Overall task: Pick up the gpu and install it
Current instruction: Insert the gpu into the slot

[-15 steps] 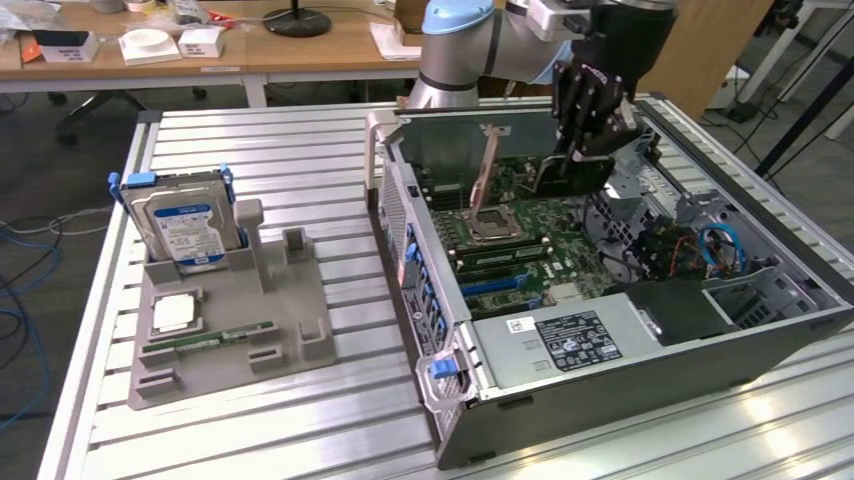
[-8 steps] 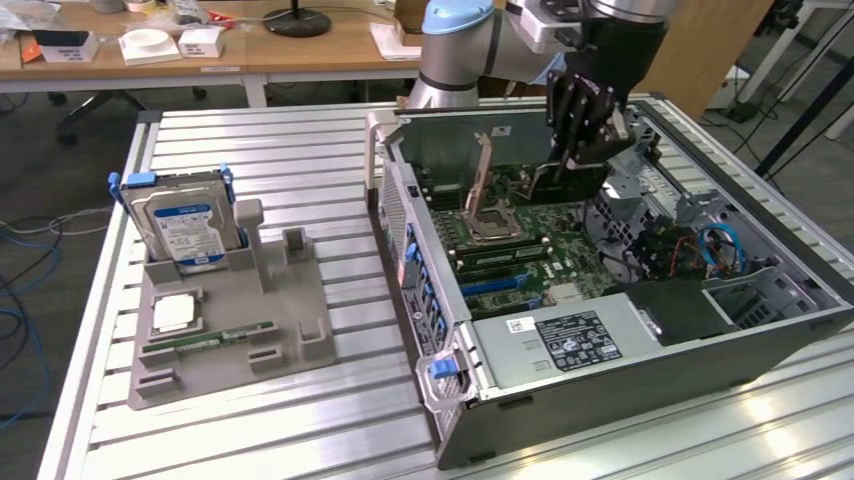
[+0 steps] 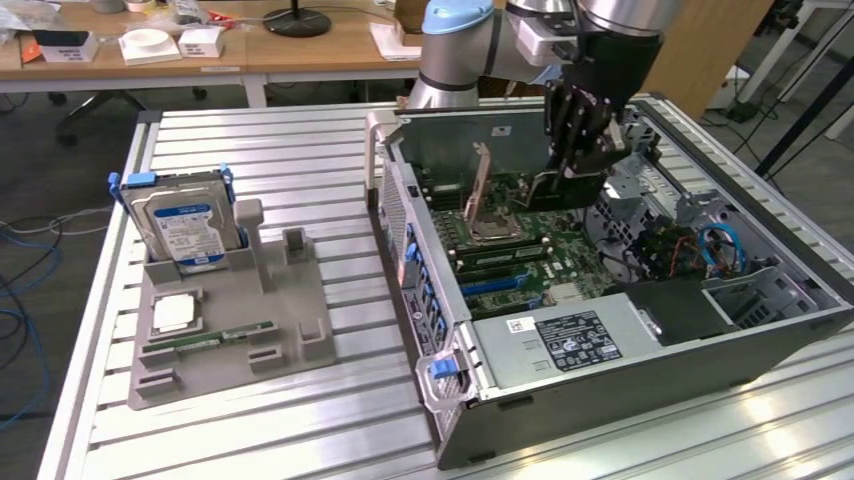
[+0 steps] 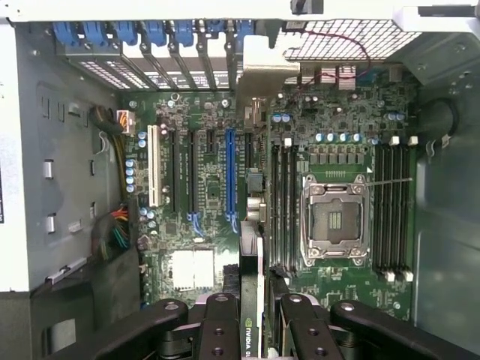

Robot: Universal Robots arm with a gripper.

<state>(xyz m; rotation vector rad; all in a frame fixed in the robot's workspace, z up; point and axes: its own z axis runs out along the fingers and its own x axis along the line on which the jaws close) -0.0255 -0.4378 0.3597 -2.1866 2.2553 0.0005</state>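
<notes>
My gripper (image 3: 582,150) hangs inside the open computer case (image 3: 441,400), above the motherboard (image 3: 534,265). It is shut on the gpu (image 3: 558,188), a thin dark card held on edge below the black fingers. In the wrist view the gpu (image 4: 250,262) shows edge-on between the fingers (image 4: 219,322), with a green logo near my gripper (image 4: 253,304). Its silvery end bracket (image 4: 259,67) reaches toward the case's slot openings. The card hovers over the row of expansion slots, close beside the long blue slot (image 4: 230,172) and apart from the board.
An empty CPU socket (image 4: 334,221) and memory slots (image 4: 394,206) lie beside the card's line. A grey fixture (image 3: 287,320) on the exterior view's left holds a blue-labelled hard drive (image 3: 184,222) and a green memory stick (image 3: 214,340). Blue cables (image 3: 721,245) sit inside the case.
</notes>
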